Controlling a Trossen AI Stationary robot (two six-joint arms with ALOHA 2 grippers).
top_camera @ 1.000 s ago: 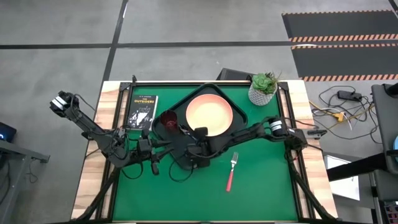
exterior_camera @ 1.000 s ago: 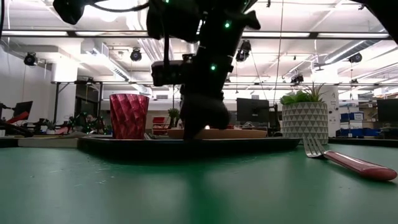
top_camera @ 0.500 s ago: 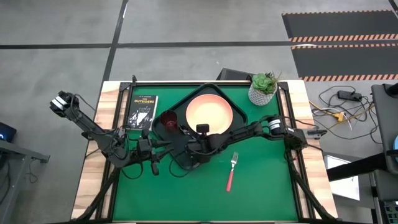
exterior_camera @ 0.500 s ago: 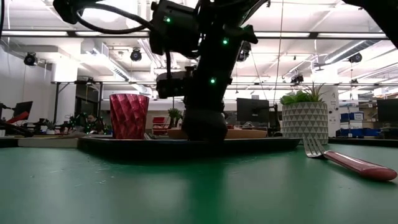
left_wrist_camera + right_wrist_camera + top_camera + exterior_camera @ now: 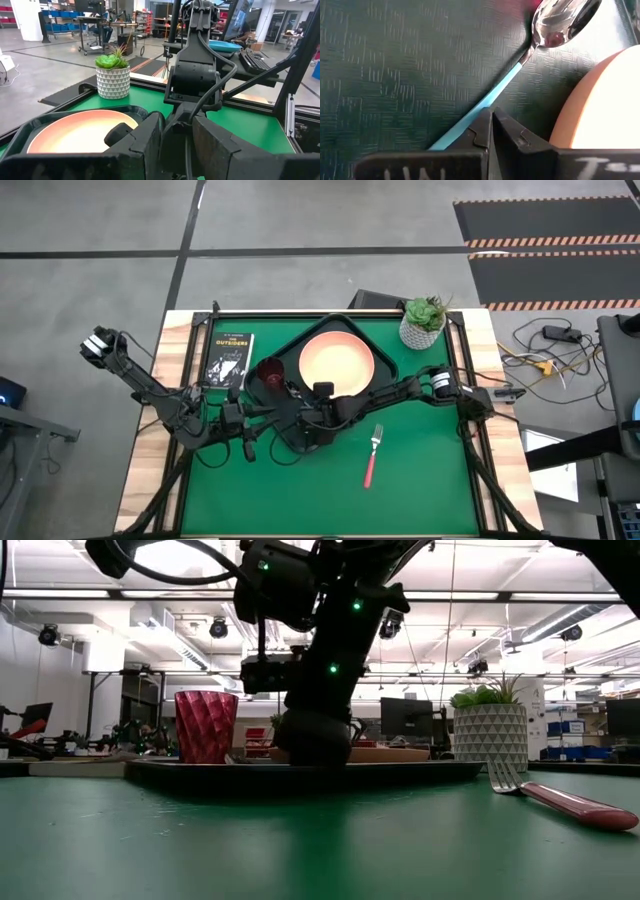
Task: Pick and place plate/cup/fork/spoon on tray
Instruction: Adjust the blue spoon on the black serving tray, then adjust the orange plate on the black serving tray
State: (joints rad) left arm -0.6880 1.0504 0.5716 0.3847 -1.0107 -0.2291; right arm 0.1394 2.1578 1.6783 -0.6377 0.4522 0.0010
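The black tray (image 5: pixel 385 362) lies on the green mat. The peach plate (image 5: pixel 336 365) and the maroon cup (image 5: pixel 270 372) stand on it. The spoon (image 5: pixel 555 22) lies flat on the tray floor beside the plate's rim (image 5: pixel 600 100). Its blue handle (image 5: pixel 485 102) runs under my right gripper (image 5: pixel 492 131), which is shut low over the tray (image 5: pixel 312 745). The pink-handled fork (image 5: pixel 371 457) lies on the mat, near right of the tray. My left gripper (image 5: pixel 176 145) is open and empty near the tray's near-left side, facing the right arm. My right gripper stands with shut fingers (image 5: pixel 510 135) right over the spoon's blue handle (image 5: pixel 470 120), which passes beneath one fingertip, not between the two. The spoon lies flat on the tray. I cannot tell whether the fingertips touch the handle or the tray floor.
A small black book (image 5: pixel 229 360) lies at the far left. A white pot with a green plant (image 5: pixel 424 322) stands at the far right, beside the tray. The near half of the green mat (image 5: pixel 320 500) holds only the fork.
In the low view my right gripper has shifted a little toward the table's left and tipped slightly, staying low over the tray.
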